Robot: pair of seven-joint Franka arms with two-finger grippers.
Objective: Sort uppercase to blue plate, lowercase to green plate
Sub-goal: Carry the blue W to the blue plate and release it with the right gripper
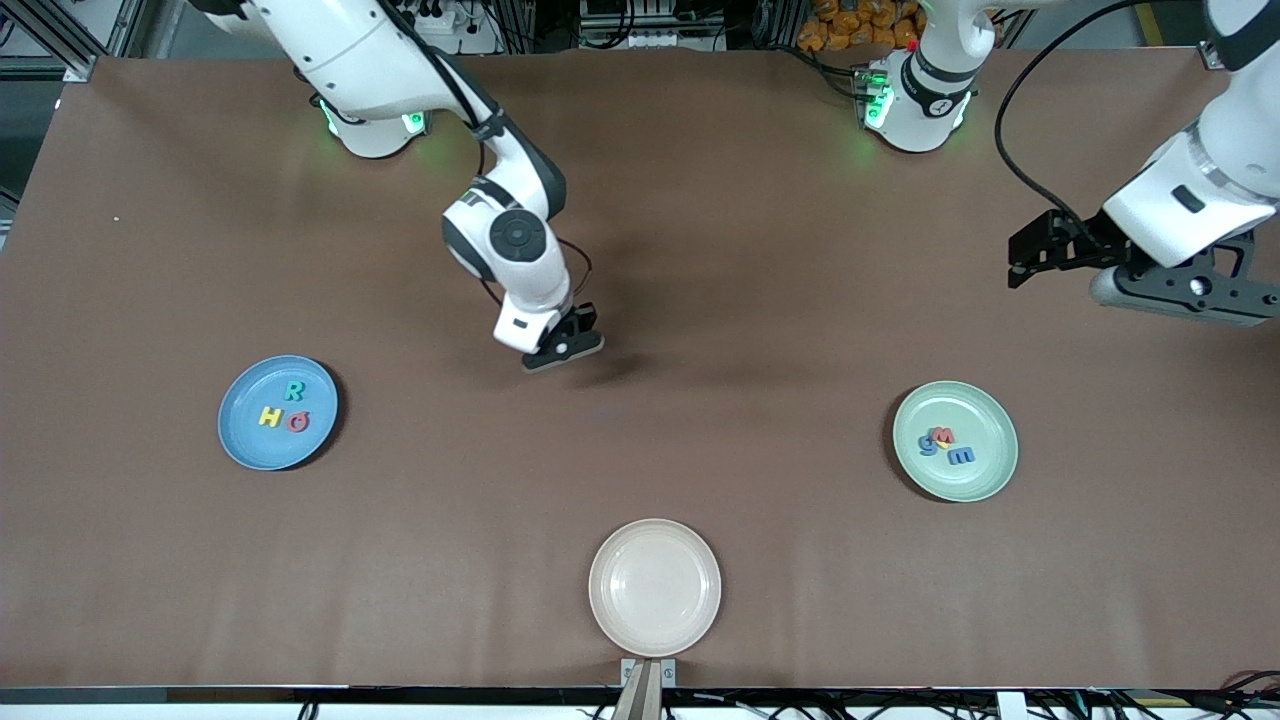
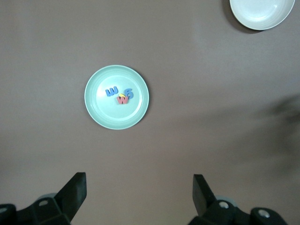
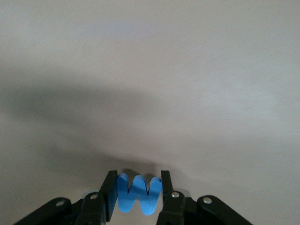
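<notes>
My right gripper (image 1: 562,355) is down low at the middle of the brown table, shut on the blue M (image 3: 139,194), which reads as a W between its fingers (image 3: 110,190). The blue plate (image 1: 250,440) lies toward the right arm's end and holds a green R (image 1: 294,391), a yellow H (image 1: 270,417) and a red Q (image 1: 297,422). The green plate (image 1: 975,478) lies toward the left arm's end with a blue g (image 1: 930,443), a red m (image 1: 942,434), a blue m (image 1: 960,456) and a bit of yellow letter (image 2: 122,95). My left gripper (image 1: 1025,262) waits open, high above that end.
A cream plate (image 1: 655,585) with nothing in it sits near the table edge closest to the front camera, midway between the two coloured plates. The left wrist view looks down on the green plate (image 2: 101,112) and a slice of the cream plate (image 2: 262,11).
</notes>
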